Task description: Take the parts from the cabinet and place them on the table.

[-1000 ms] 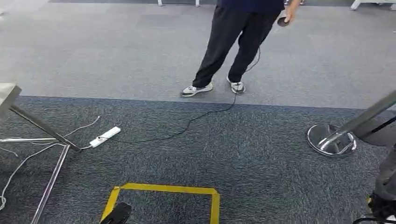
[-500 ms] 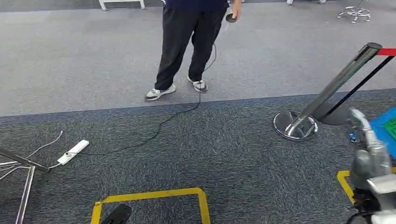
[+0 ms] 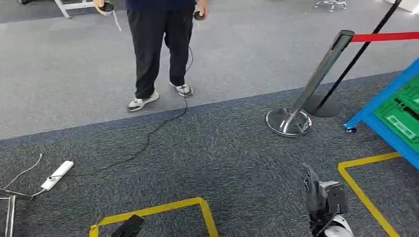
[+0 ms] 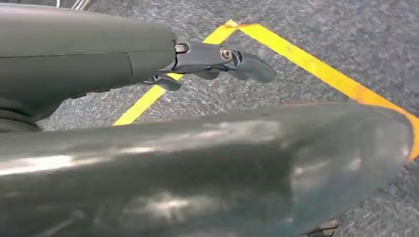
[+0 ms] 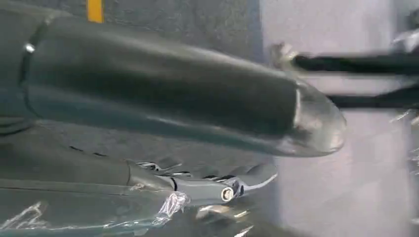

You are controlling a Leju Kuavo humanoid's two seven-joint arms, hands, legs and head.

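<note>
The blue cabinet (image 3: 374,123) with green bins (image 3: 401,117) stands at the right edge of the head view. My right hand (image 3: 323,200) is low at the bottom right, short of the cabinet, fingers pointing up. In the right wrist view its thumb (image 5: 197,103) and a finger (image 5: 232,187) lie straight, with crinkled clear plastic (image 5: 170,205) against them; whether it is held I cannot tell. My left hand (image 3: 127,228) hangs at the bottom edge over the yellow tape. Its fingers (image 4: 222,59) are stretched out in the left wrist view, with nothing between them.
A chrome stanchion (image 3: 316,81) with a red belt (image 3: 385,36) stands before the cabinet. A person (image 3: 158,49) stands ahead holding controllers, a black cable (image 3: 148,138) trailing to a white power strip (image 3: 57,175). Yellow tape (image 3: 158,210) marks floor boxes.
The camera has swung to the right: the table legs slid off to the left, and the stanchion and then the blue cabinet came in. My right hand now shows lower and more central.
</note>
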